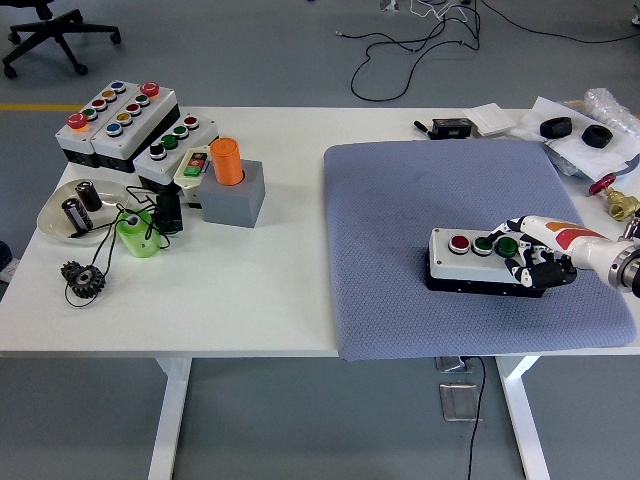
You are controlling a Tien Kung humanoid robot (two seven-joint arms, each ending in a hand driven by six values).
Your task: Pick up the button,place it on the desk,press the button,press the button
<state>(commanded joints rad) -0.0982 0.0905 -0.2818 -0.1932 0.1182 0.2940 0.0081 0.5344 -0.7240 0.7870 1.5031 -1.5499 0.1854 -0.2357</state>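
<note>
A white-topped button box with a black base lies on the grey mat at the right. It carries one red button and two green ones. My right hand comes in from the right edge and is curled around the box's right end, with fingers lying over the top by the rightmost green button. The box sits slightly tilted on the mat. My left arm is out of view.
At the left stand several other button boxes, a grey block with an orange cylinder, a bowl, a green part and a black gear. Black items, papers and a brass valve lie at the far right.
</note>
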